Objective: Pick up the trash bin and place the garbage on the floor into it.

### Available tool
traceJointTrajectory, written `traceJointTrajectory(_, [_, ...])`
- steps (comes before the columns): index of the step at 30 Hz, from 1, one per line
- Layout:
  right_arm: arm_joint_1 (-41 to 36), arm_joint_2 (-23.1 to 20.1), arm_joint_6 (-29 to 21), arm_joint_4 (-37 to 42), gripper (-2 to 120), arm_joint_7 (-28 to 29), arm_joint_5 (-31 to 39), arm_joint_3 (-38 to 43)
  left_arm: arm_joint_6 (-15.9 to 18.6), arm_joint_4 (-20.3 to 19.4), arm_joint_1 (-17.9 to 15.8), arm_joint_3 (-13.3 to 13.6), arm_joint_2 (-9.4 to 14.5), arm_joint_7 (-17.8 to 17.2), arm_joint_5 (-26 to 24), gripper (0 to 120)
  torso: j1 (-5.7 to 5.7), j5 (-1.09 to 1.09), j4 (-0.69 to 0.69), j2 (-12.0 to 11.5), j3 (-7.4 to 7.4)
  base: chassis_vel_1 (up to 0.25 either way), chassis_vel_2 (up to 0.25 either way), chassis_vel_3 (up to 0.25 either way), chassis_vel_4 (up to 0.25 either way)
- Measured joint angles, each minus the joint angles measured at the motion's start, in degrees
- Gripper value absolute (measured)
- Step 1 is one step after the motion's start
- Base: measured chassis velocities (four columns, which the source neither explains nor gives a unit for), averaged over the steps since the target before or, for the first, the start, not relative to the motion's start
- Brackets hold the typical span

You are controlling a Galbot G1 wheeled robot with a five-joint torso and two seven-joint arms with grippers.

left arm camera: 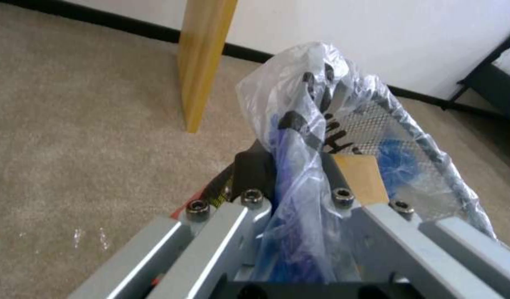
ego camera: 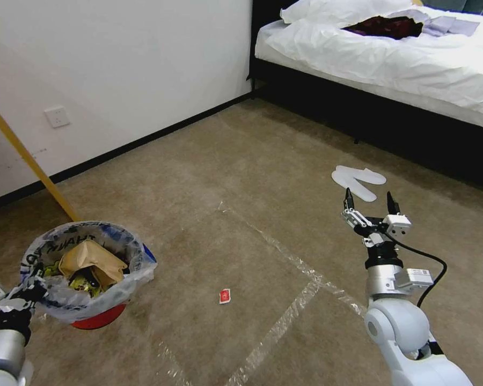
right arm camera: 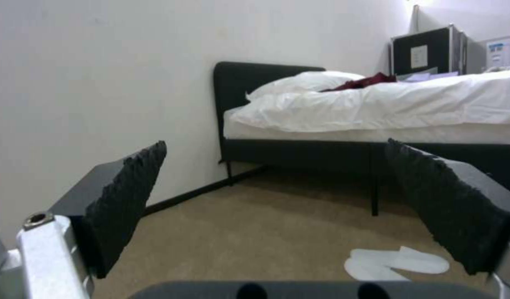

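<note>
The left gripper (left arm camera: 291,195) is closed on the rim of the trash bin (ego camera: 86,273), its fingers (left arm camera: 249,166) pinching the wire edge together with a fold of the clear plastic bag (left arm camera: 321,108). In the head view the bin hangs at the robot's left, low over the floor (ego camera: 241,177), with its red base showing below the bag. It already holds a brown paper bag (ego camera: 91,260) and some green and yellow litter.

One piece of garbage lies in plain sight: a small red wrapper (ego camera: 225,296) on the carpet, between the bin and the crossing tape lines (ego camera: 300,292). The right gripper (ego camera: 368,200) is raised well above the floor with its fingers (right arm camera: 127,199) spread wide and nothing between them. It points toward the bed (ego camera: 392,48), with the white slippers (ego camera: 358,179) on the carpet just past it.

The likeliest trouble is the grip on the bin. The fingers hold slippery plastic as much as the rim, so a quick swing or a tilt could let the bin slide or tip and spill. The wrapper is flat and thin, so the right fingers may close on carpet and miss it. The slippers sit nearest the open gripper and could be taken for litter.
</note>
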Motion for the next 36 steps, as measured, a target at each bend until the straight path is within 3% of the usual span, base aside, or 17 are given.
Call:
traceJointTrajectory(8, [2.7,-2.0,-0.7,-0.4,100,0.5,2.0,-1.4,0.0,-0.2,0.2,0.1,-0.2,0.0,0.2,5,-0.01,0.0,-0.01,0.0,-0.02,0.0,0.0,0.0,0.0])
traceJointTrajectory(11, [5.5,-4.0,-4.0,0.3,100,2.3,4.6,-4.6,0.0,-0.2,0.4,0.1,-0.4,0.0,0.5,5,-0.01,0.0,-0.01,0.0,-0.02,0.0,0.0,0.0,0.0])
traceJointTrajectory(12, [8.3,-6.1,-8.0,1.2,100,4.9,7.9,-8.0,0.0,-0.2,0.5,0.2,-0.5,0.1,0.7,5,-0.01,-0.01,-0.02,0.0,-0.02,0.0,0.0,0.0,0.0])
traceJointTrajectory(13, [8.3,-6.1,-8.0,1.2,100,4.9,7.9,-8.0,0.0,-0.2,0.5,0.2,-0.5,0.1,0.7,5,-0.01,-0.01,-0.02,0.0,-0.02,0.0,0.0,0.0,0.0])
traceJointTrajectory(15, [13.3,-8.7,-15.8,2.4,100,9.5,16.5,-13.2,0.0,-0.3,0.3,0.4,-0.6,0.2,1.0,5,-0.01,0.0,0.01,0.0,-0.01,0.0,0.0,0.0,0.0])
traceJointTrajectory(18, [15.7,-9.8,-19.9,3.0,100,11.9,21.9,-15.4,0.0,-0.3,0.2,0.6,-0.7,0.2,1.2,5,-0.01,-0.02,0.01,0.0,-0.01,0.0,0.0,0.0,0.0])
traceJointTrajectory(19, [19.3,-10.9,-25.6,3.2,100,15.5,29.6,-19.0,0.0,-0.2,0.0,0.9,-0.8,0.2,1.5,5,-0.01,-0.02,0.01,0.0,-0.01,0.0,0.0,0.0,0.0])
traceJointTrajectory(21, [24.3,-11.6,-32.2,2.6,100,20.9,37.5,-24.0,0.0,-0.1,0.0,0.9,-0.9,0.2,1.7,5,-0.01,-0.02,-0.01,0.0,-0.01,0.0,0.0,0.0,0.0])
traceJointTrajectory(22, [24.3,-11.6,-32.2,2.6,100,20.9,37.5,-24.0,0.0,-0.1,0.0,0.9,-0.9,0.2,1.7,5,-0.01,-0.02,-0.01,0.0,-0.01,0.0,0.0,0.0,0.0])
traceJointTrajectory(24, [30.5,-10.1,-38.1,-0.1,100,28.3,47.1,-29.8,0.0,0.1,0.0,0.7,-0.9,0.2,1.8,5,-0.01,-0.01,0.0,0.0,-0.01,0.0,0.0,0.0,0.0])
traceJointTrajectory(25, [30.5,-10.1,-38.1,-0.1,100,28.3,47.1,-29.8,0.0,0.1,0.0,0.7,-0.9,0.2,1.8,5,-0.01,-0.01,0.0,0.0,-0.01,0.0,0.0,0.0,0.0])
traceJointTrajectory(28, [36.4,-4.7,-43.8,-5.0,100,36.7,58.3,-35.6,0.0,0.3,0.0,0.5,-0.8,0.2,1.8,5,-0.01,-0.02,0.01,0.0,-0.01,0.0,0.0,0.0,0.0])
traceJointTrajectory(36, [38.1,2.1,-45.9,-11.9,100,39.8,60.3,-44.4,0.0,1.0,-0.5,0.7,-1.0,0.2,2.2,5,-0.01,-0.02,0.0,0.0,-0.01,0.0,0.0,0.0,0.0])
